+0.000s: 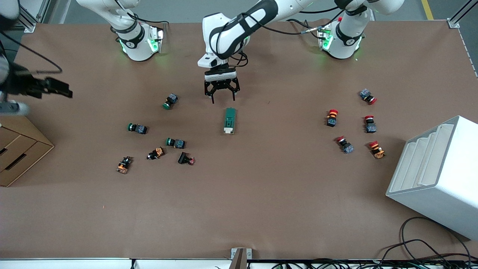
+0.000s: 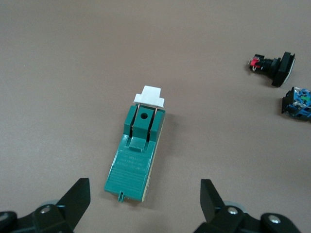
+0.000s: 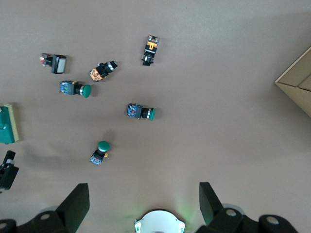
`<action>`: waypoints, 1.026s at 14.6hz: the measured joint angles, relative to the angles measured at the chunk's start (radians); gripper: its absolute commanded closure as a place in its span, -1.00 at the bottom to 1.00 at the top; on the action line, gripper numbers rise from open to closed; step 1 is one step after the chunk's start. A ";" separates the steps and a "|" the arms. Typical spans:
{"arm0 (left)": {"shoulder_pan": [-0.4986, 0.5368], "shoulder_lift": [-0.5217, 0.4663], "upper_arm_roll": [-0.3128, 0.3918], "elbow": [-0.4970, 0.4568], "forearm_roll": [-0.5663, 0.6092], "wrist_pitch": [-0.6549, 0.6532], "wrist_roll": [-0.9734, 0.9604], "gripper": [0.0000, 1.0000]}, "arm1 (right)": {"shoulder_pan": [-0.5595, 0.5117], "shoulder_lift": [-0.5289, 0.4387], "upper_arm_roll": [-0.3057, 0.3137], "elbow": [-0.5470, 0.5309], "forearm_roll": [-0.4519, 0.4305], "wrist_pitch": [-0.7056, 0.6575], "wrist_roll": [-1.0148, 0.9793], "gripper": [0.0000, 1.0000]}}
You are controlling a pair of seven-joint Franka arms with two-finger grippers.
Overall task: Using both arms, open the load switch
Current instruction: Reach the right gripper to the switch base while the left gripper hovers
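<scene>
The load switch [image 1: 229, 120] lies flat mid-table, a dark-green block with its white lever end turned toward the front camera. My left gripper [image 1: 223, 98] hangs open just above the table at the switch's green end, touching nothing. In the left wrist view the load switch [image 2: 138, 155] lies lengthwise ahead of the left gripper [image 2: 146, 204], with its near end level with the two spread fingertips. My right gripper [image 1: 61, 87] is raised high over the right arm's end of the table and is open. In its own view the right gripper [image 3: 144, 204] is empty and the load switch [image 3: 7, 125] shows at the edge.
Green push buttons [image 1: 170, 101] [image 1: 137, 128] and orange-bodied parts [image 1: 156, 153] are scattered toward the right arm's end. Red push buttons [image 1: 331, 117] lie toward the left arm's end, beside a white stepped rack [image 1: 437, 175]. A cardboard box [image 1: 18, 149] sits below the right gripper.
</scene>
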State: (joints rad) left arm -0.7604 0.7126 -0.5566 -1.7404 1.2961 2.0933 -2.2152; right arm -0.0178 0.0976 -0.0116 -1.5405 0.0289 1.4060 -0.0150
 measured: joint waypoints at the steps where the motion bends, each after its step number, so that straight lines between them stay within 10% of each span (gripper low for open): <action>1: -0.006 0.010 0.000 0.000 0.034 -0.004 -0.031 -0.98 | -0.007 0.033 -0.001 0.002 0.000 0.012 0.000 -1.00; 15: -0.061 0.095 0.002 -0.080 0.310 -0.151 -0.185 -0.95 | 0.285 0.259 0.021 0.013 0.082 0.135 0.827 -1.00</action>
State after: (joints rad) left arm -0.8212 0.8078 -0.5551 -1.8201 1.6061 1.9427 -2.3997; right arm 0.2668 0.3563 0.0093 -1.5275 0.1105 1.5410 0.8116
